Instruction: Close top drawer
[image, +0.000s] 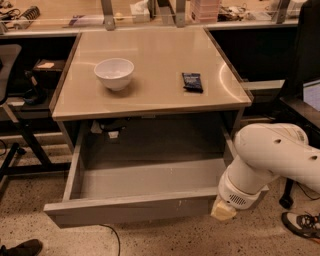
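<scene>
The top drawer (130, 210) stands pulled far out from under the beige tabletop (165, 55), which carries a white bowl (114, 73) and a dark packet (192, 81). The gripper (223, 210) sits low at the right end of the drawer's front, so the step in hand looks like lining up the push; next comes a square shove inward. The gripper's fingers show below the white arm (272, 160), partly open; touching or not, I cannot tell

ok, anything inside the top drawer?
The top drawer shows mostly bare grey floor, with some dark and white items at its back left. Its front right corner is covered by the arm, whose gripper sits at the drawer front's right end.
</scene>
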